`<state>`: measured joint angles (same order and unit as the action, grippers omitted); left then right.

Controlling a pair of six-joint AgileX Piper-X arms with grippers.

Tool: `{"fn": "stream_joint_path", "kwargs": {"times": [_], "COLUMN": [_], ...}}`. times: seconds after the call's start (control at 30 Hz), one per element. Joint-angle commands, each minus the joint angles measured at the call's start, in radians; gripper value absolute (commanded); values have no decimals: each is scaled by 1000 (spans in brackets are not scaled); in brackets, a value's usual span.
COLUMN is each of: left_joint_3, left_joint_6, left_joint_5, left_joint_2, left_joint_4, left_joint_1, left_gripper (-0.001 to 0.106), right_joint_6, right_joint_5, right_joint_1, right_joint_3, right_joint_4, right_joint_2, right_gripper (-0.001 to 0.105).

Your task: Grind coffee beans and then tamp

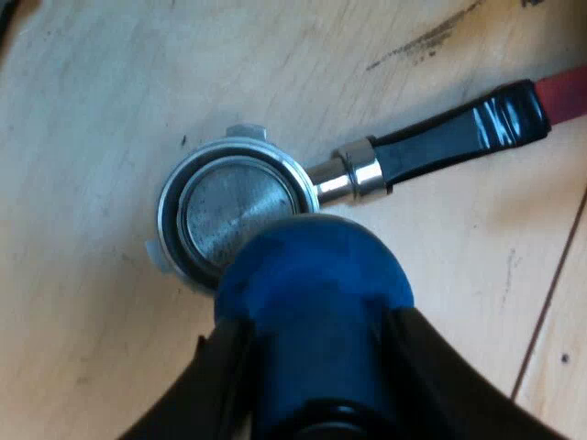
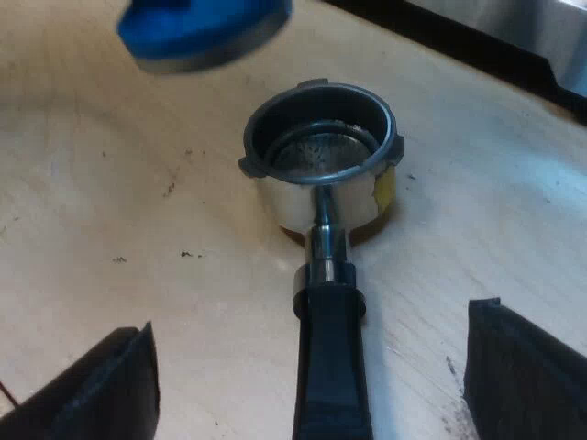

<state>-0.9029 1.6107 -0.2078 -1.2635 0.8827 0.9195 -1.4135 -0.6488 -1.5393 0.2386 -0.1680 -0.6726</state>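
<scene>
1. Gripping the blue tamper (image 1: 312, 302), my left gripper (image 1: 316, 390) has its two black fingers (image 1: 215, 385) clenched on either side of the tamper's body.
2. From the left wrist, the tamper hangs close to the holder (image 1: 238, 215), just over the basket's rim on the side toward the handle's red end (image 1: 564, 92).
3. The holder lies loose on the pale wooden table (image 1: 92, 92), basket mouth up. Bare wood runs all round it, so there is open room on every side of the rim.
4. Its basket is a shiny metal ring with small lugs at the edge. The floor inside is bare brushed metal.
5. A bright metal collar joins the basket to the dark handle (image 1: 459, 137).
6. From the right wrist, my right gripper (image 2: 312, 330) is spread wide and grasps nothing. One finger (image 2: 101, 385) stands on each side of the holder's handle, both well apart from it.
7. The handle runs straight between those fingers toward the basket (image 2: 321, 156), which has a few dark specks inside and a yellow mark (image 2: 385, 188) on its outer wall.
8. The tamper hovers raised beyond the basket, clear of its rim.
9. Past the holder, a dark and metal edge (image 2: 514, 37) borders the table. I cannot tell what it belongs to.
</scene>
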Motion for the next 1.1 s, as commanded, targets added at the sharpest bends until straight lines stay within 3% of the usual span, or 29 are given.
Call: {"fn": "stream_joint_path", "kwargs": {"times": [0.03,0.43,0.7,1.1], "left_joint_3": [-9,-9,-9,-9], "left_joint_6": [-9,-9,-16,-16], "left_joint_5": [8,3,55,34], "left_joint_2": [-5,-111,-156,-170], "left_joint_4": [-35,-72,-95,-132], "left_joint_1": [3,3,3,3], "left_gripper": [0,0,0,0], "right_joint_6": [-4,-4,-4,-4], "right_joint_5": [-1,-1,-1,-1], "right_joint_1": [-1,-1,-1,-1], "right_joint_3": [-1,-1,-1,-1], "right_joint_4": [7,7,7,7], "right_joint_2": [3,3,3,3], "right_gripper": [70,70,70,70]}}
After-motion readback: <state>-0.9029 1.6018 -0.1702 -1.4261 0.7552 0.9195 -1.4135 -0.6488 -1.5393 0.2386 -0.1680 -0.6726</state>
